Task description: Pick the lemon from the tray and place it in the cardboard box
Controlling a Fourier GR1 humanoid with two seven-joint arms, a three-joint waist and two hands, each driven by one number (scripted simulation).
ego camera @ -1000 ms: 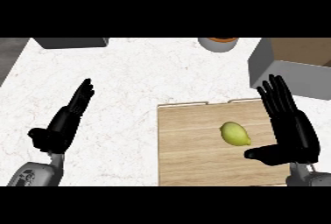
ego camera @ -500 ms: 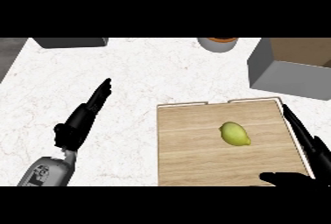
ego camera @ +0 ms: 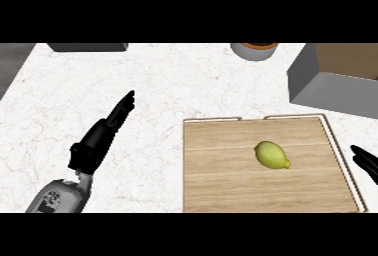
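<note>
Only fingertips of the right hand (ego camera: pixel 365 161) show at the right edge, so I cannot tell their spread; the left hand (ego camera: pixel 101 136) lies straight-fingered on the counter (ego camera: pixel 162 80). Untouched, the lemon (ego camera: pixel 271 154) lies mid-tray (ego camera: pixel 221 175). Best approach: reach in from the right, curl around it, then lift toward the cardboard box (ego camera: pixel 332 85) beyond the tray.

Light falls evenly and brightly over the whole white marble counter (ego camera: pixel 170 85), soft and diffuse, with no hot spots or glare on the stone. Shadows are faint: only a thin dark rim under the lemon (ego camera: pixel 271 154) toward five o'clock, and a soft shade beside the left hand (ego camera: pixel 100 140). The cardboard box (ego camera: pixel 336 80) at two o'clock shows grey, shaded outer walls and a warmer lit inside. The wooden tray (ego camera: pixel 221 170) reads matte. Focus is uniform from edge to edge, with no visible bending of straight lines.
</note>
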